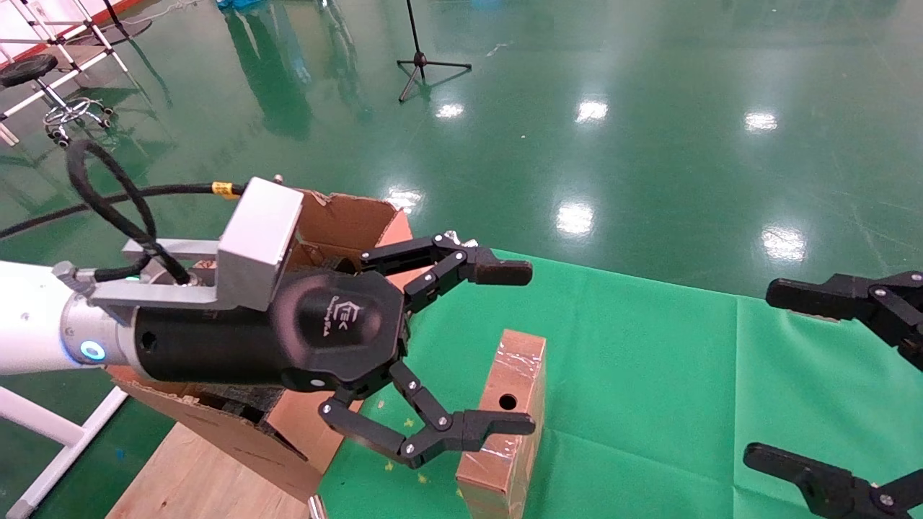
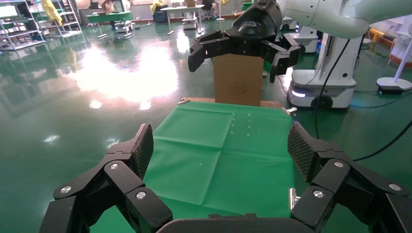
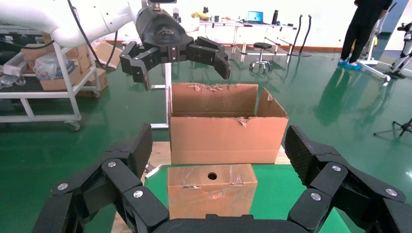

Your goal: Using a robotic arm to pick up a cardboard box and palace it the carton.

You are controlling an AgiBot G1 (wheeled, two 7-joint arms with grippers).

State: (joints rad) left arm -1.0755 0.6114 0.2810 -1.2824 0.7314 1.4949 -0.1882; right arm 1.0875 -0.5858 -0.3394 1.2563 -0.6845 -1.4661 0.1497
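The slim cardboard box [image 1: 515, 367] stands on edge on the green cloth [image 1: 634, 375], taped, with a round hole in its narrow edge. It also shows in the right wrist view [image 3: 211, 191]. The large torn-rimmed carton [image 1: 346, 223] stands just beyond it [image 3: 223, 131]. My left gripper [image 1: 520, 348], on the white arm, is open and empty. It hovers high above the carton [image 3: 180, 68], apart from the box. Its jaws frame bare cloth in its own view [image 2: 221, 145]. My right gripper [image 1: 771, 375] is open and empty at the cloth's right side, facing the box [image 3: 218, 143].
The carton rests on a wooden tabletop [image 1: 187, 476]. A tripod stand [image 1: 422, 61] and a stool [image 1: 29, 68] stand on the green floor. A second brown box [image 2: 238, 80] stands past the cloth's far end. A cart with boxes [image 3: 58, 68] stands behind the carton.
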